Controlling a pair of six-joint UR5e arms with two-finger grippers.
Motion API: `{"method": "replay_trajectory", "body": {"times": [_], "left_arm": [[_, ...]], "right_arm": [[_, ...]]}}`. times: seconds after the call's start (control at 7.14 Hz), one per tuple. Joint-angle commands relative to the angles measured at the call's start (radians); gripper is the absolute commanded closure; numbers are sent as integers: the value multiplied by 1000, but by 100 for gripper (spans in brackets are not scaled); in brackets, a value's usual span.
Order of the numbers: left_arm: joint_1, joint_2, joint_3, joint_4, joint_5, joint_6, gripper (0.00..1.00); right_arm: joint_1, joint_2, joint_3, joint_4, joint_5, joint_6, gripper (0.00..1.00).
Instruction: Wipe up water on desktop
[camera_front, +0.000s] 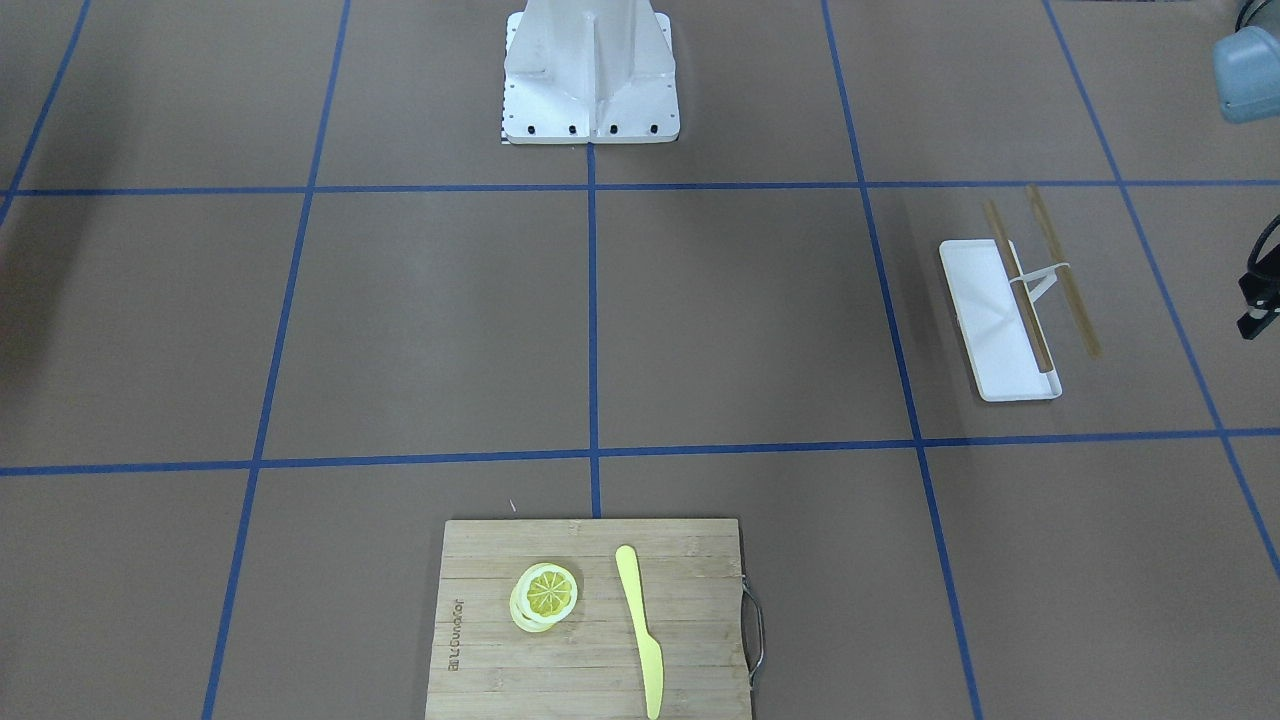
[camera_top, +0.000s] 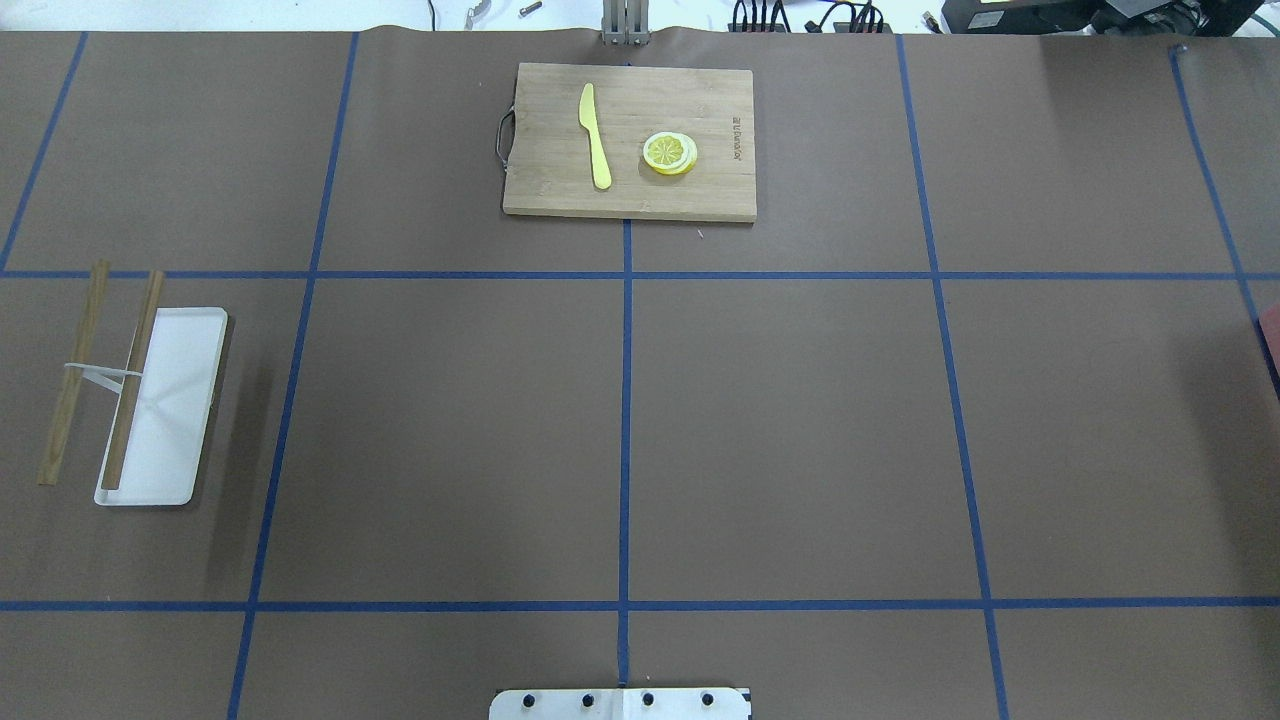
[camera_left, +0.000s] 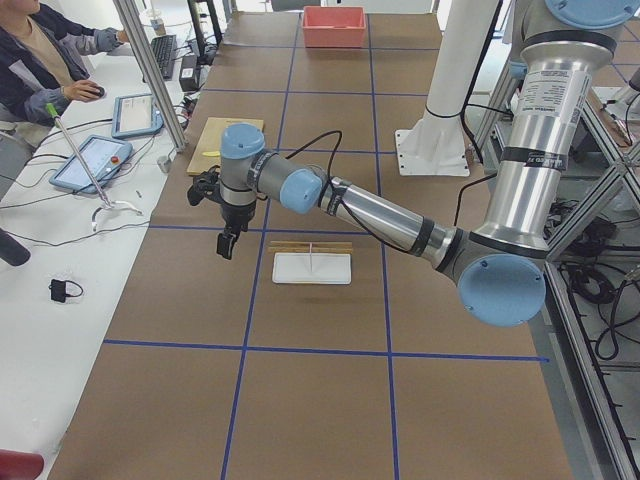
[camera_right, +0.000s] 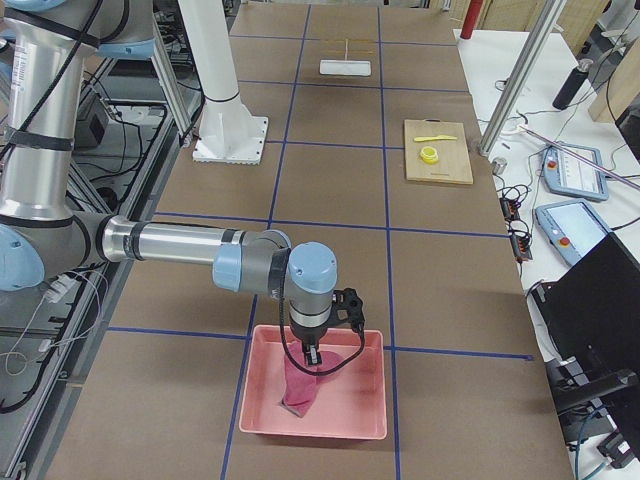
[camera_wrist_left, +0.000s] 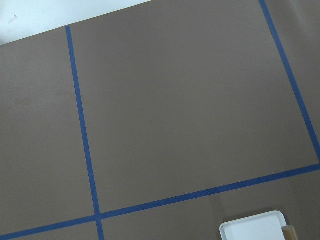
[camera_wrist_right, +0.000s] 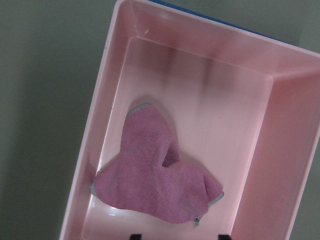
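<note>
The brown desktop (camera_top: 800, 420) with blue tape lines shows no clear water in any view. A pink cloth (camera_wrist_right: 155, 185) lies crumpled in a pink tray (camera_wrist_right: 280, 150) at the table's right end (camera_right: 365, 400). My right gripper (camera_wrist_right: 179, 236) hangs just above the cloth (camera_right: 300, 388); its two fingertips show apart at the wrist view's bottom edge, so it is open. My left gripper (camera_left: 228, 243) hovers above the desktop near the white tray, cut off by the front view's right edge (camera_front: 1255, 300). I cannot tell if it is open or shut.
A bamboo board (camera_top: 640, 200) with a yellow knife (camera_top: 596, 140) and a lemon slice (camera_top: 669, 153) lies at the far middle. A white tray (camera_top: 170, 440) with two wooden bars lies on the left. An operator (camera_left: 40, 50) sits beyond the table's far edge.
</note>
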Motion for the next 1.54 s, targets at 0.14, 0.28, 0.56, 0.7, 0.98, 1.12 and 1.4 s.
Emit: {"method": "replay_trajectory", "body": {"times": [0.14,0.28,0.56,0.7,0.98,1.12,1.4], "left_arm": [[-6,4,4,11,-1,14,3],[-18,4,8,65,-7,46,3],[-93,5,39,225,-90,229,3],[-133,39,71,233,-108,236,2],[-172,100,105,206,-110,268,2],[-176,123,105,195,-112,275,2],[-178,116,99,193,-113,270,2]], "right_arm": [[2,49,-3,-4,0,3,0],[2,80,-12,-11,1,6,0],[2,140,-70,-8,8,8,0],[2,166,-85,-13,9,14,0],[2,177,-101,-7,11,21,0],[0,186,-101,-5,11,21,0],[0,191,-116,-5,11,20,0]]}}
